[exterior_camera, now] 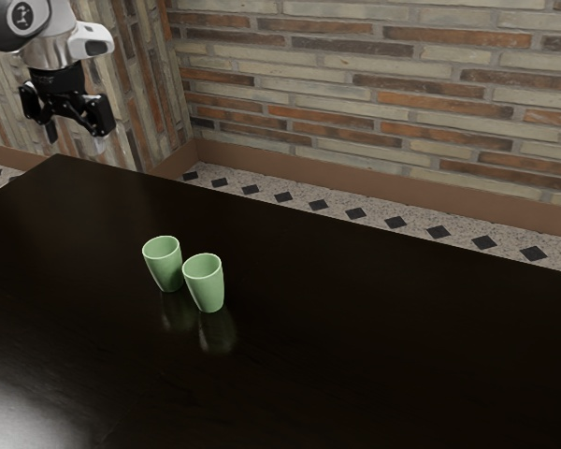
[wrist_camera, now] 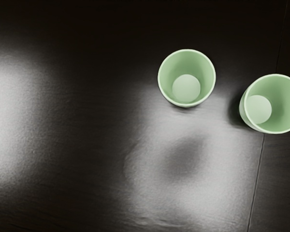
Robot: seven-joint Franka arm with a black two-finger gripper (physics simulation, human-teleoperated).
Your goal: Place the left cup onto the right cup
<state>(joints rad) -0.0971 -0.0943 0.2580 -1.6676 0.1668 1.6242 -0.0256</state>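
So far nothing's done: left green cup (exterior_camera: 163, 263) and right green cup (exterior_camera: 203, 282) stand side by side on the table (exterior_camera: 374, 355). My gripper (exterior_camera: 75, 126) hangs open and empty, well above. Grasp, lift and stack all remain.

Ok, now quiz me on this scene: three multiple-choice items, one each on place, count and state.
1. Where is the gripper?
A. Around a cup
B. High over the table, away from both cups
C. Resting on the table
2. What stands on the table?
A. Two light green cups
B. One red cup
C. Three white cups
3. How do the cups stand?
A. Stacked
B. One on its side
C. Both upright, empty, apart

Answers: 1 B, the exterior view shows it open at upper left. 2 A, both views show two green ones. 3 C, the wrist view shows bare insides and a gap between them.
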